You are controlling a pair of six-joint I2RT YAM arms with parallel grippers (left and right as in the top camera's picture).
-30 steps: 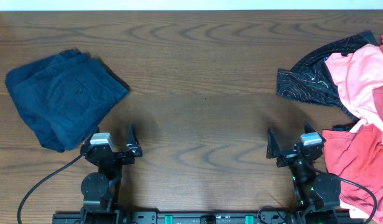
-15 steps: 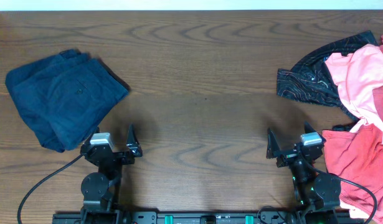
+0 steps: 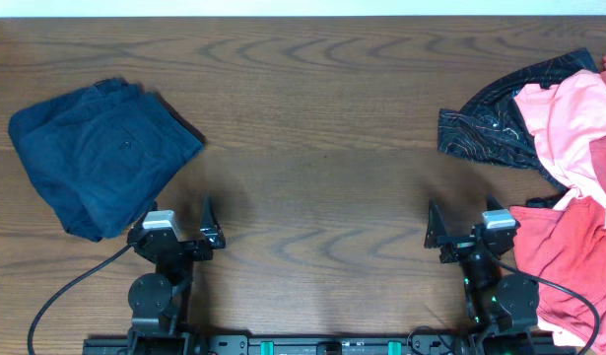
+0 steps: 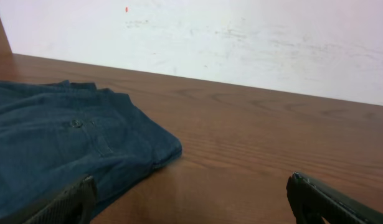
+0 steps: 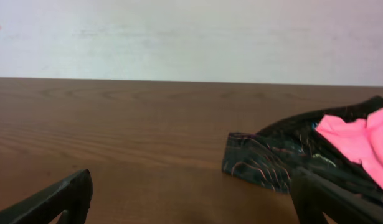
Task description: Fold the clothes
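A folded dark blue garment (image 3: 98, 155) lies at the left of the table; it also shows in the left wrist view (image 4: 60, 146). A pile of unfolded clothes sits at the right: a black patterned garment (image 3: 488, 123), a pink one (image 3: 569, 123) and a red one (image 3: 564, 256). The black patterned garment (image 5: 272, 158) and the pink one (image 5: 359, 134) show in the right wrist view. My left gripper (image 3: 189, 234) is open and empty by the blue garment's near corner. My right gripper (image 3: 458, 232) is open and empty, just left of the red garment.
The wooden table (image 3: 322, 158) runs from the folded garment to the pile. A pale wall (image 4: 241, 37) stands behind the far edge. Arm bases and cables sit along the near edge (image 3: 303, 343).
The right gripper has shifted slightly to the right, towards the red garment. The left arm and the clothes have not moved.
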